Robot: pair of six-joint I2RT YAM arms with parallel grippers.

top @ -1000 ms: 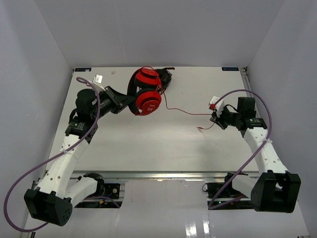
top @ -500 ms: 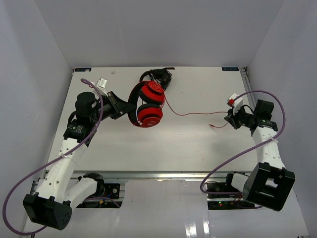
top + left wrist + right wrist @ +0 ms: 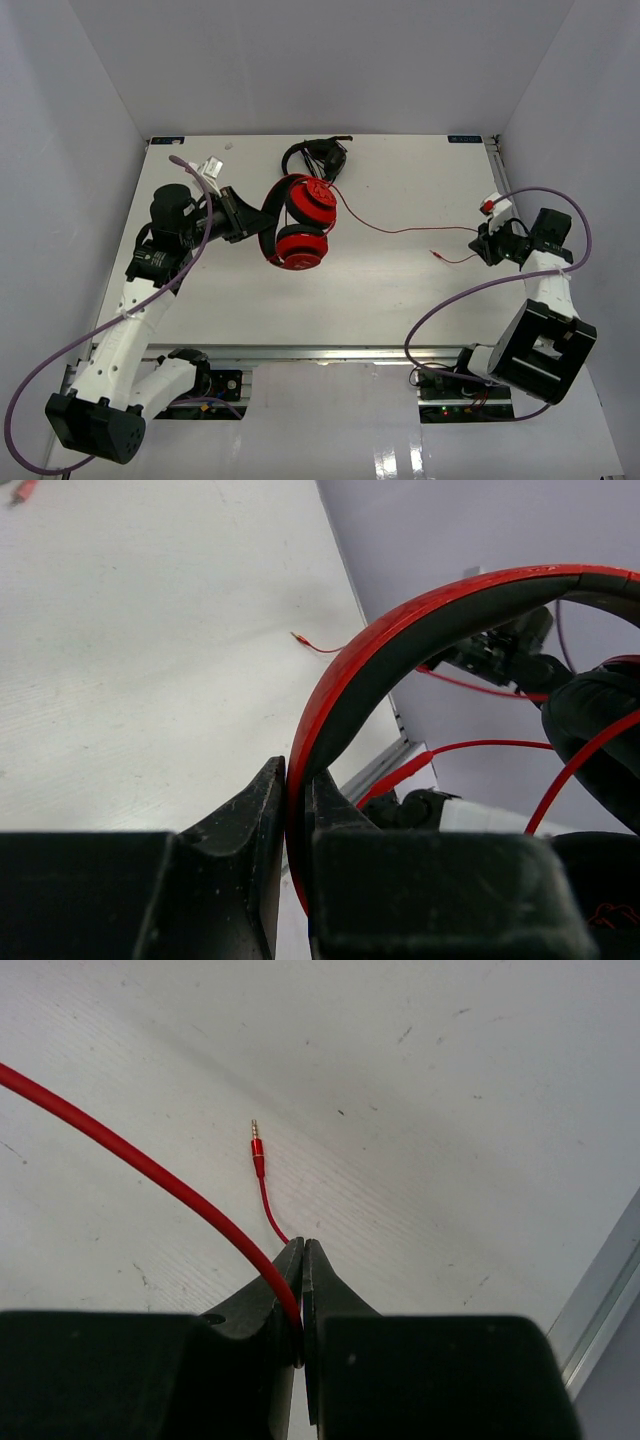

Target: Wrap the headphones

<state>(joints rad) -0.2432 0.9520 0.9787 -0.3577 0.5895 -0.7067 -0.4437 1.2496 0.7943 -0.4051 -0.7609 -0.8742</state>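
Headphones (image 3: pixel 300 225): headband (image 3: pixel 400 615) between left fingers (image 3: pixel 245 815), cable (image 3: pixel 130 1160) between right fingers (image 3: pixel 272 1285).

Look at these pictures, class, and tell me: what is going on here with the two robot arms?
The left hand is shut on the headband of the red headphones, which seem to be lifted off the table. The right hand is pinching the thin red cable just short of its plug, so the cable is strung out between the arms. No winding shows yet. The black headphones lie at the far edge, with neither hand on them.
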